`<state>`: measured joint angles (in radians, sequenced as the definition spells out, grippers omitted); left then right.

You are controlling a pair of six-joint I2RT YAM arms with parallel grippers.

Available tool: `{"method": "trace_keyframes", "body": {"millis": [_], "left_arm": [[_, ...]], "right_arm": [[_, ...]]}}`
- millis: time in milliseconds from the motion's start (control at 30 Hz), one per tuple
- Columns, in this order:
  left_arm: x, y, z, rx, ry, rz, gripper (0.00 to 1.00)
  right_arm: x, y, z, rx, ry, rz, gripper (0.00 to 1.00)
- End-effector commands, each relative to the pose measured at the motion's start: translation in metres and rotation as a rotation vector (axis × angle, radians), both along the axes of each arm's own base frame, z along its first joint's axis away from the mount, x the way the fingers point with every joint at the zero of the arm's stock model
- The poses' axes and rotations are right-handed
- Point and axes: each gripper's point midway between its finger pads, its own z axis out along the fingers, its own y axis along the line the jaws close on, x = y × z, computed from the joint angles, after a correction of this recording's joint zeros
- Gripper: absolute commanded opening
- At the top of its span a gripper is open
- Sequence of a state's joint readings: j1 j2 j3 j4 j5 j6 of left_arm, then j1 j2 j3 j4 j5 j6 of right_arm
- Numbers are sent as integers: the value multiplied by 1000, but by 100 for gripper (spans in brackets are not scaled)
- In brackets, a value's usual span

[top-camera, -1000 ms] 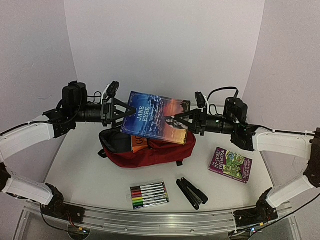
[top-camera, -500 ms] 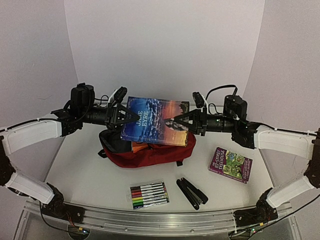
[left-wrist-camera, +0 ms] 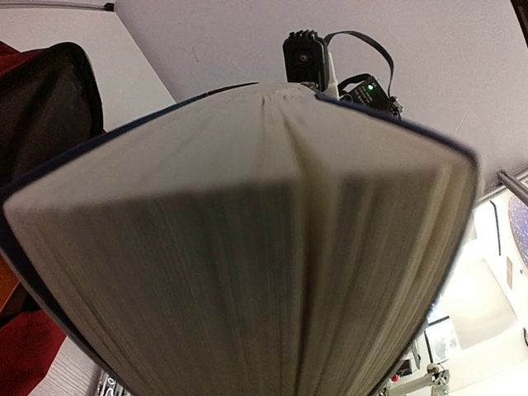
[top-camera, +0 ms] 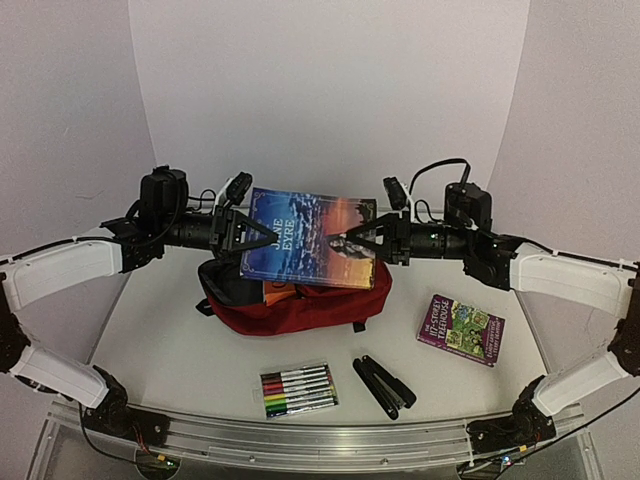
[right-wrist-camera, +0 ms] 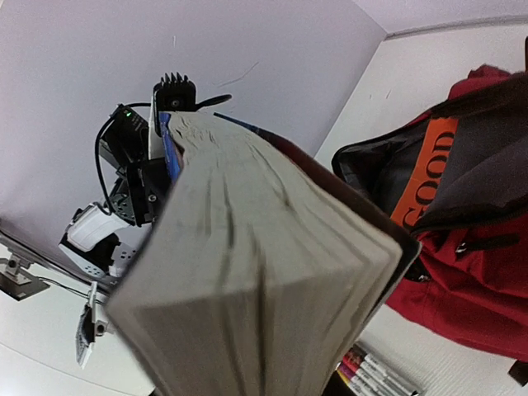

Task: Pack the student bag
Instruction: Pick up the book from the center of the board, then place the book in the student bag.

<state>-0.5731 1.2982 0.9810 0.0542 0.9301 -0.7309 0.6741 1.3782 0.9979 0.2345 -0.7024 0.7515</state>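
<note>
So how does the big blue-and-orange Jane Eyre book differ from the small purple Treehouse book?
The blue-and-orange Jane Eyre book is larger and up in the air over the dark red fabric backpack; the purple Treehouse book is smaller and lies flat on the white table. Both show front covers upward.

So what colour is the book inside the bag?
That book is orange with dark lettering, clearest in the right wrist view.
</note>
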Motion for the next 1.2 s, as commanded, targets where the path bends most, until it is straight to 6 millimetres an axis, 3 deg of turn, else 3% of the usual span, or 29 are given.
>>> {"method": "trace_keyframes", "body": {"millis": [0, 100, 233, 367, 500, 667, 800, 1033, 1167], "left_arm": [[28, 36, 29, -51, -60, 176, 0], [41, 60, 32, -65, -42, 255, 0], [55, 95, 33, -76, -15, 349, 0], [68, 130, 22, -68, 32, 457, 0], [73, 154, 4, -71, 89, 536, 0], [67, 163, -25, -53, 149, 576, 0], [58, 164, -37, -49, 171, 570, 0], [40, 163, -45, -59, 175, 550, 0], [33, 161, -47, -77, 184, 533, 0]], "right_arm": [[21, -22, 29, -76, -163, -164, 69], [27, -32, 22, -130, -170, -225, 87], [39, -45, 8, -231, -173, -316, 96], [56, -59, -12, -369, -147, -415, 98], [70, -55, -20, -423, -136, -439, 98], [89, -36, -28, -445, -135, -411, 98], [101, -19, -39, -447, -129, -372, 98], [129, 3, -58, -447, -95, -364, 98], [141, 22, -68, -427, -80, -325, 87]]}}
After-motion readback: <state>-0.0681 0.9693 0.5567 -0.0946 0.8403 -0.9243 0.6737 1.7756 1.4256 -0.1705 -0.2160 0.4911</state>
